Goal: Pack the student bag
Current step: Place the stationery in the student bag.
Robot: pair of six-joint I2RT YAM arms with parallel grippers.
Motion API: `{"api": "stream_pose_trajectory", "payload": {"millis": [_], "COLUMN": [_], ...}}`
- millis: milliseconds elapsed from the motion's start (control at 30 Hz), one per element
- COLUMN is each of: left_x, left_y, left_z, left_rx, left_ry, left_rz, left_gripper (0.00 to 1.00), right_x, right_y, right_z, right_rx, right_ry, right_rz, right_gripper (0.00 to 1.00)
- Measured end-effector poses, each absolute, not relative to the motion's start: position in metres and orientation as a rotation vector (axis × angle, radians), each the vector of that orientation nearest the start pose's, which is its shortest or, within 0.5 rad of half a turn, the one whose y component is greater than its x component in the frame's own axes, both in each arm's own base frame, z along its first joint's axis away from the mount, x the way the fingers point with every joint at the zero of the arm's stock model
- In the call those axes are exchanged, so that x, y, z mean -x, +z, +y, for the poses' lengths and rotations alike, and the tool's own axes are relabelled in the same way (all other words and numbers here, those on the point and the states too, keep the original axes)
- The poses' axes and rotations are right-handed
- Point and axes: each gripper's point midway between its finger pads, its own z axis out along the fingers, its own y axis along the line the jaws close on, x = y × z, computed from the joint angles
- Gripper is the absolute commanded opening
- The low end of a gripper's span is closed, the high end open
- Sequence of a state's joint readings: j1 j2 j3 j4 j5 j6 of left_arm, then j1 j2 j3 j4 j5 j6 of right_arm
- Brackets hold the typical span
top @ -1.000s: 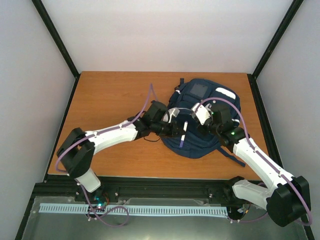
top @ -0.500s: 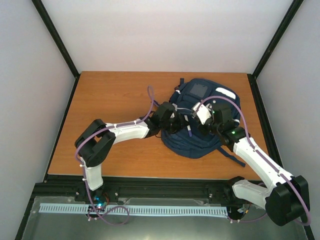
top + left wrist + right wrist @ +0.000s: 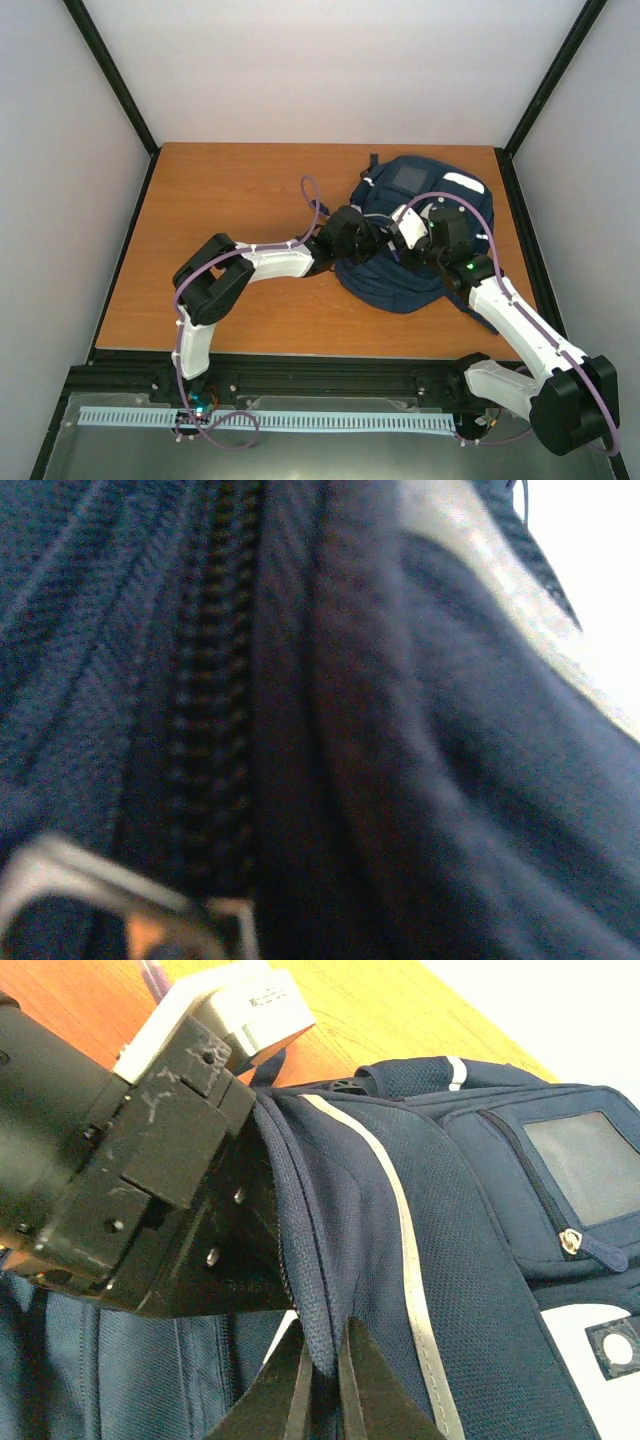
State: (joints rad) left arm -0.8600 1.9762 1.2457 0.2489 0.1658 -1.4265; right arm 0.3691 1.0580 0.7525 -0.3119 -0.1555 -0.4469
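1. Student bag [image 3: 480, 1290] fabric at the opening edge is pinched between the pressed-together fingers of the right claw [image 3: 322, 1358], which holds the lip up.
2. Just beside it, the left claw [image 3: 374, 242] is pushed into that opening; its fingers are hidden, so whether it is spread or closed cannot be told.
3. It lies on the far right of the table [image 3: 220, 200], long axis running near to far.
4. The left wrist view gives only blurred zip teeth [image 3: 205, 730]; the overhead view hides both sets of fingertips.

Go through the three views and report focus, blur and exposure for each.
Top external: evenly lit with soft shadows, the backpack clear but small. Left wrist: the lens sits very near the fabric, so the zip teeth are smeared and the top-right corner is blown white. Right wrist: the sharpest view, weave and white stripe crisp, upper-right corner washed out.
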Motion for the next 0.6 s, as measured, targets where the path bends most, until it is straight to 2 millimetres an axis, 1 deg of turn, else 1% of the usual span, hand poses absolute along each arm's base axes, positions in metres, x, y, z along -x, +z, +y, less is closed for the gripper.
{"api": "stream_pose_trajectory", "payload": {"millis": [33, 100, 267, 333, 367, 467, 500, 600], "left_x": [-0.347, -0.348, -0.348, -0.348, -0.348, -0.345, -0.344, -0.340], "left_y": [0.123, 0.120, 0.122, 0.123, 0.124, 0.128, 0.128, 0.133], "left_z": [-0.448, -0.451, -0.455, -0.456, -0.457, -0.460, -0.460, -0.462], "left_rx": [0.576, 0.588, 0.604, 0.612, 0.614, 0.609, 0.609, 0.594], "left_ry": [-1.446, -1.462, -1.508, -1.524, -1.532, -1.565, -1.574, -1.600], "left_rz": [2.382, 2.377, 2.366, 2.365, 2.364, 2.364, 2.367, 2.371], "left_gripper": [0.02, 0.10, 0.14, 0.18, 0.22, 0.42, 0.45, 0.47], "right_x": [-0.309, -0.309, -0.309, -0.309, -0.309, -0.309, -0.309, -0.310], "right_y": [0.185, 0.184, 0.183, 0.183, 0.183, 0.184, 0.185, 0.187], "right_z": [0.146, 0.145, 0.143, 0.143, 0.143, 0.143, 0.143, 0.143], "right_rx": [0.942, 0.939, 0.937, 0.936, 0.936, 0.934, 0.933, 0.928], "right_ry": [0.119, 0.112, 0.104, 0.102, 0.102, 0.100, 0.100, 0.099], "right_rz": [1.971, 1.976, 1.983, 1.982, 1.982, 1.979, 1.977, 1.967], "right_gripper": [0.03, 0.03, 0.03, 0.03, 0.03, 0.03, 0.03, 0.03]}}
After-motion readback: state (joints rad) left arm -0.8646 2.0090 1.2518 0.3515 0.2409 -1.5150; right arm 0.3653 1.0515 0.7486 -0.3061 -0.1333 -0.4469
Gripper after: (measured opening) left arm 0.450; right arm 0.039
